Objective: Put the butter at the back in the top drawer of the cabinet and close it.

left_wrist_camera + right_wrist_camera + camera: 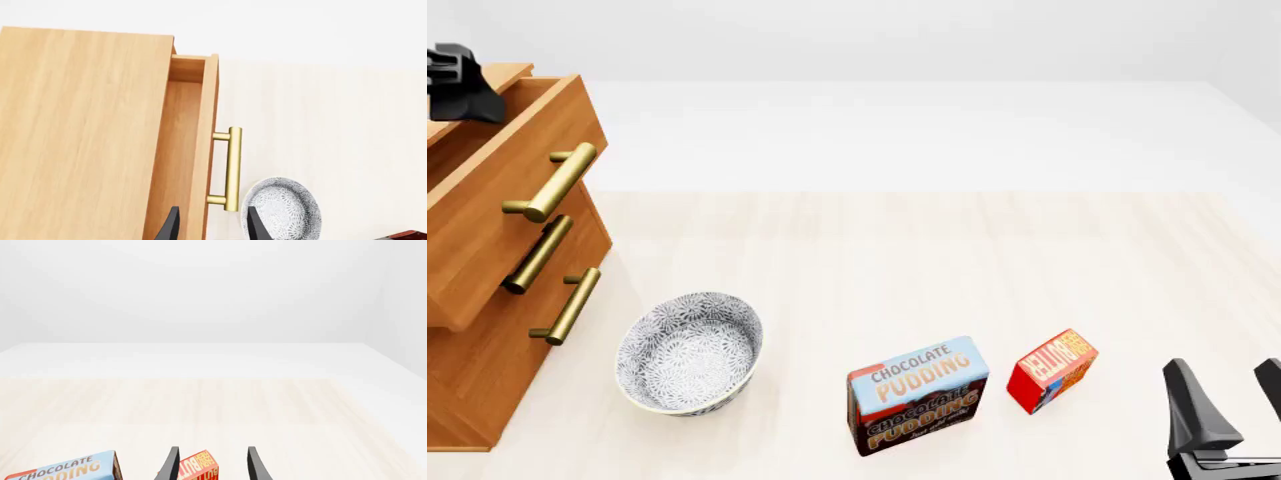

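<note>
Butter (1052, 370): lower right of front view, on surface, upright beside pudding (917, 396). Right hand (1228, 398) open, empty, near. Left hand (210, 223) open at top drawer (501, 190). Risk: approach tips butter into pudding.

The right pincer (1232, 395) has two flat, dark grey to black fingers (1190, 405), wide at the base and narrowing to pointed tips, above a dark block. The left pincer (211, 222) shows the same slim black pointed fingers (171, 225). Its dark, blocky body is matt and unmarked.
</note>
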Controlling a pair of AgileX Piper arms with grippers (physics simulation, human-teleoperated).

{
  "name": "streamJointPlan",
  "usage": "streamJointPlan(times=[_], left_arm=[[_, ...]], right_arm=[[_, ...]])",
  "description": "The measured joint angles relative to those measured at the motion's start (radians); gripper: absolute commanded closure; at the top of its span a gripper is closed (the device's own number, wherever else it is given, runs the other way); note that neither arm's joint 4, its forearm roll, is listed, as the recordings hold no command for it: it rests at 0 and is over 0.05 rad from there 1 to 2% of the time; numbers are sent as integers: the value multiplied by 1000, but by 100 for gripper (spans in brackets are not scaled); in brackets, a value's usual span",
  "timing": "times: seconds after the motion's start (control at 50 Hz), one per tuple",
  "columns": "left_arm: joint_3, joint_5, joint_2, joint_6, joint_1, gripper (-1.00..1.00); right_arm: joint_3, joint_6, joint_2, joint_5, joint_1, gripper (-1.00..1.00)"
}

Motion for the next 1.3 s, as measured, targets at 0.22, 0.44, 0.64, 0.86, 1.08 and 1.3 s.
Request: streamJointPlan(times=[0.22,0.44,0.64,0.86,1.08,1.3], left_arm=[[17,-9,5,4,4,-100],[36,-20,9,7,6,-100],[50,-29,13,10,6,-100],[64,-39,18,14,10,-100],[77,-47,22,16,11,-100],[93,-59,29,18,10,-100]], right_arm=[[0,0,0,0,0,-100],[0,0,0,0,0,-100],[0,0,0,0,0,-100],[0,0,0,0,0,-100],[0,0,0,0,0,-100],[0,0,0,0,0,-100]])
